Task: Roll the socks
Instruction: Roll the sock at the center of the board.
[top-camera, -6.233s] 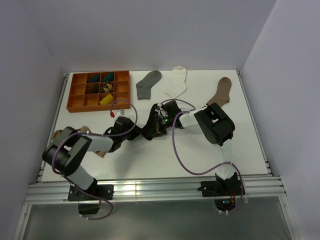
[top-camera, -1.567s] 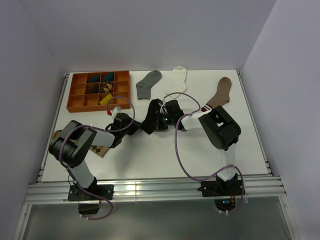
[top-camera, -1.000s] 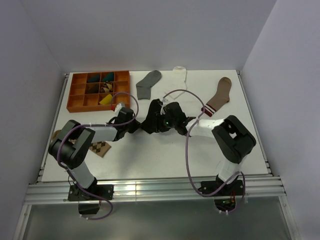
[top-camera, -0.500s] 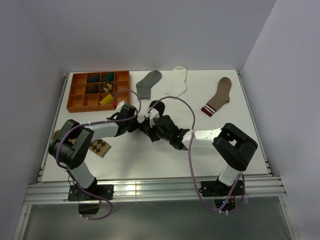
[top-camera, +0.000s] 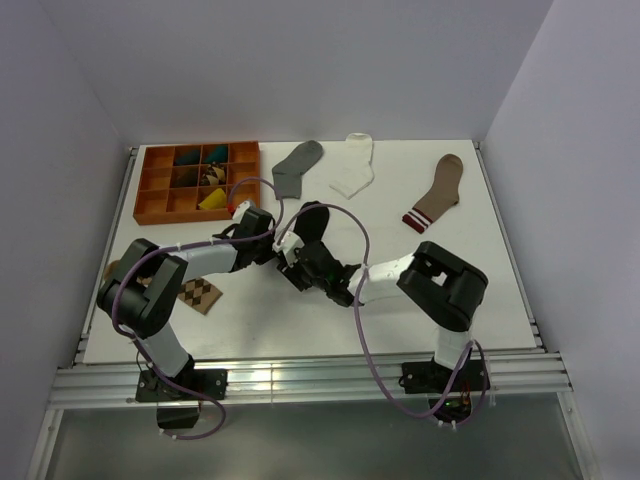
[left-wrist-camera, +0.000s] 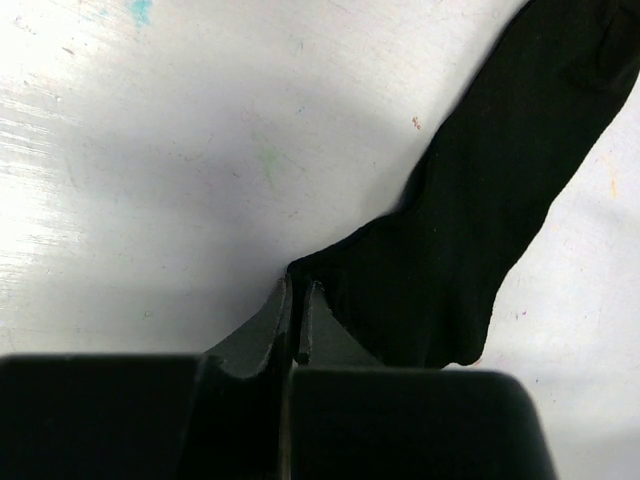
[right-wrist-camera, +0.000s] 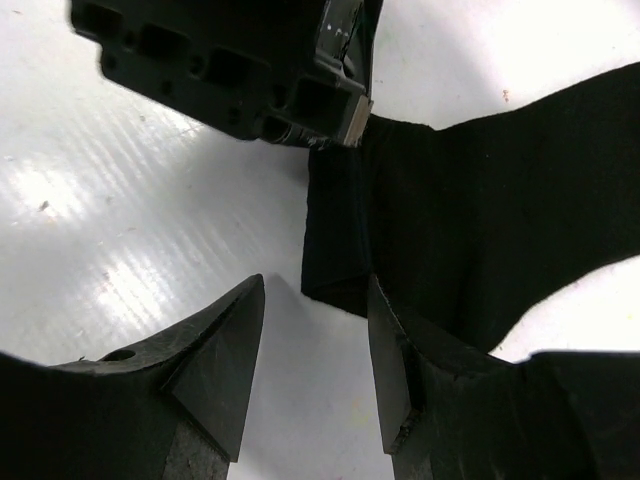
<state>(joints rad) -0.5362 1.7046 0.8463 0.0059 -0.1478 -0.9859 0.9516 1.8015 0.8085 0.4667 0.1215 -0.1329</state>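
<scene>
Jaws of the left gripper (left-wrist-camera: 297, 300) are clamped on one edge of the black sock (left-wrist-camera: 480, 200), near the middle of the table (top-camera: 500, 290), while the right gripper (right-wrist-camera: 315, 292) hangs parted over its folded corner — no roll formed yet. The grey sock (top-camera: 297, 165) and white sock (top-camera: 354, 172) lie flat at the far edge, untouched.

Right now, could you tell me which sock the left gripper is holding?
The black sock, pinched in the left gripper; the grey sock and white sock lie apart.
</scene>
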